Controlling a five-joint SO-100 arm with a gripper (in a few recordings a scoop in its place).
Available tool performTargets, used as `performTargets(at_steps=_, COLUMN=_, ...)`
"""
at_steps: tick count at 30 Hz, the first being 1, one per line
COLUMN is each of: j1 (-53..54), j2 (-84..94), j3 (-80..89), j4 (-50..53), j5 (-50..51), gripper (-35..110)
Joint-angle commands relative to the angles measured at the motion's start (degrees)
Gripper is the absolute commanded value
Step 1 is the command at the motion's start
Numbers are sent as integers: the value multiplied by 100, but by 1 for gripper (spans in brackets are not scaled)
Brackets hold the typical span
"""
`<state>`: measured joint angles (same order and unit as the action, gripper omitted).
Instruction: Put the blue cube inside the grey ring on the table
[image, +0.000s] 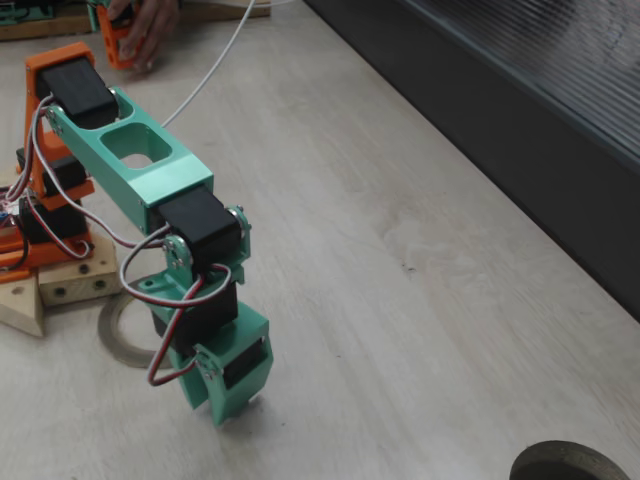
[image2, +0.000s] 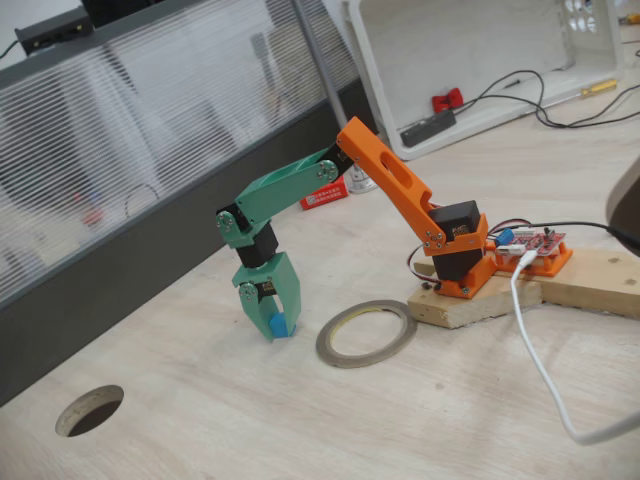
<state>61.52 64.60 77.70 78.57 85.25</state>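
My green gripper (image2: 275, 330) points straight down at the table (image2: 300, 420), with its tips at or just above the surface. The small blue cube (image2: 280, 325) sits between the fingertips, and the jaws are closing on it. The thin grey ring (image2: 366, 332) lies flat a short way to the right of the cube, between the gripper and the arm's base. From the other side, the gripper (image: 222, 405) hides the cube, and the grey ring (image: 118, 338) shows partly behind the arm on the left.
A round dark hole (image2: 90, 410) is cut into the table left of the gripper, and it also shows as the hole (image: 570, 462) at the bottom right. A dark ribbed panel (image: 520, 120) borders the table. The arm stands on a wooden block (image2: 500, 292). A white cable (image2: 545, 370) trails across the table.
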Motion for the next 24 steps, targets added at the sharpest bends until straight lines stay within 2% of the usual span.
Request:
performTargets(at_steps=1, j1=18, j2=176, j3=0, j4=-9, j5=9, gripper=20)
performTargets(at_steps=4, j1=9, j2=176, j3=0, j4=-9, j5=9, gripper=17)
performTargets(at_steps=9, j1=9, j2=176, j3=-9, j4=-9, j5=9, gripper=0)
performTargets(at_steps=24, j1=0, j2=536, j3=-9, j4=-9, j5=9, gripper=1)
